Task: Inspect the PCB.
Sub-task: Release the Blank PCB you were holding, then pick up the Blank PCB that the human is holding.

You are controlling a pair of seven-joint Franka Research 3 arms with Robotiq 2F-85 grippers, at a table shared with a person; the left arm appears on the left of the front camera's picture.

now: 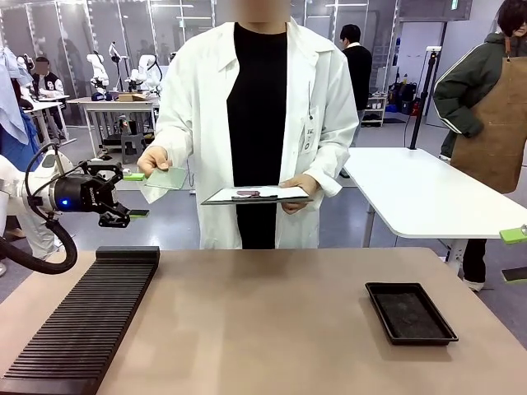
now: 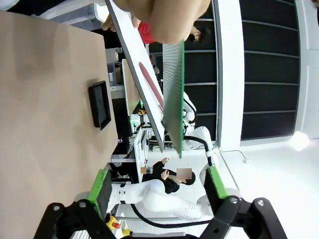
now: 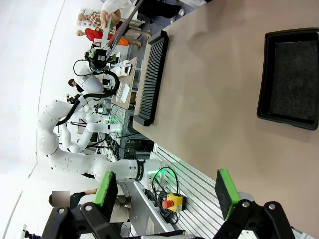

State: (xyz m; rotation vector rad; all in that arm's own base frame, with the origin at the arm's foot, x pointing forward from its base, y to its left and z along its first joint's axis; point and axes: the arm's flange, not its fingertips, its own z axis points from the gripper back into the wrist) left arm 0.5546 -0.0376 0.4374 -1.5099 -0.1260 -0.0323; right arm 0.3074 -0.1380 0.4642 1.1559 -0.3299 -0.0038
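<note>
A person in a white coat holds the PCB (image 1: 169, 178), a thin green board, in one hand at the far left of the table. My left gripper (image 1: 136, 195) is open, its fingertips just short of the board's near edge. In the left wrist view the PCB (image 2: 173, 94) hangs edge-on from the person's hand (image 2: 164, 20), just beyond my left gripper (image 2: 157, 186), with nothing between the green pads (image 2: 99, 191). My right gripper (image 3: 165, 191) is open and empty, and it shows at the right edge of the front view (image 1: 515, 253).
The person's other hand holds a clipboard (image 1: 255, 195) with white paper. A black ribbed rack (image 1: 90, 321) lies along the table's left side. A shallow black tray (image 1: 410, 313) sits at the right. A white table (image 1: 428, 197) stands behind, with people farther off.
</note>
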